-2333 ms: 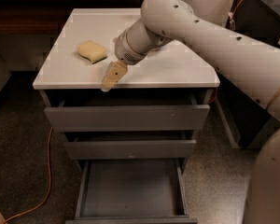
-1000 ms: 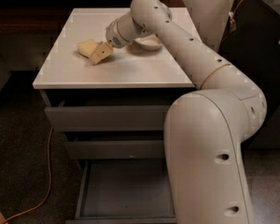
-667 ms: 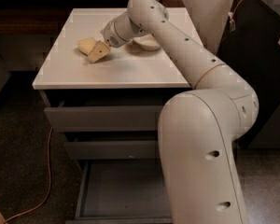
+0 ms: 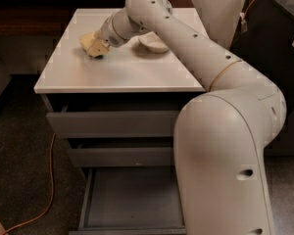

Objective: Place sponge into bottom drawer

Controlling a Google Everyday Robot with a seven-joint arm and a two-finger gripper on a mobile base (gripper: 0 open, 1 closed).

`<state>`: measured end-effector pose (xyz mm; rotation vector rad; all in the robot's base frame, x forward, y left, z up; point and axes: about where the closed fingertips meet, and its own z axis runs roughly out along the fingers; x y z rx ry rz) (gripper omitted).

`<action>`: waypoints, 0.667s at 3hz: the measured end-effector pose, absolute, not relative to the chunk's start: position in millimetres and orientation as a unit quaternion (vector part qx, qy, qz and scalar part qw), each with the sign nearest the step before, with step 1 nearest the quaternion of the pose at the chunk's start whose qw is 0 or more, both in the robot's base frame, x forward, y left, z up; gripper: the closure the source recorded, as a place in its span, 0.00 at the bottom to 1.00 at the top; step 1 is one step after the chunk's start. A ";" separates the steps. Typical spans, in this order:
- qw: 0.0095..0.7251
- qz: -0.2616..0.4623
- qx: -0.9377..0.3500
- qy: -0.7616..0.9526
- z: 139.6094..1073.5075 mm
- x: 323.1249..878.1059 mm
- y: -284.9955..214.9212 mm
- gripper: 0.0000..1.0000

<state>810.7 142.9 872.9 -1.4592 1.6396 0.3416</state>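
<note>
The pale-yellow sponge (image 4: 86, 39) lies on the white cabinet top (image 4: 122, 70), toward its back left. My gripper (image 4: 97, 48) has come down right at the sponge's near right side and partly covers it; whether it touches or holds the sponge cannot be made out. The bottom drawer (image 4: 130, 199) is pulled out at floor level, showing its shallow grey tray with nothing visible in it. My arm hides the drawer's right part.
A white round bowl (image 4: 153, 44) sits on the cabinet top just right of the gripper. The two upper grey drawers (image 4: 112, 124) stand slightly ajar. An orange cable (image 4: 50, 180) runs over the floor at the left. A dark unit stands at the right.
The gripper travelled from the front edge of the cabinet top back and left to the sponge. The sponge has shifted slightly back.
</note>
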 end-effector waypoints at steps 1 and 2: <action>0.451 0.122 -0.607 0.643 887.2 779.8 149.4 0.99; 0.442 0.120 -0.634 0.623 887.1 739.9 156.8 1.00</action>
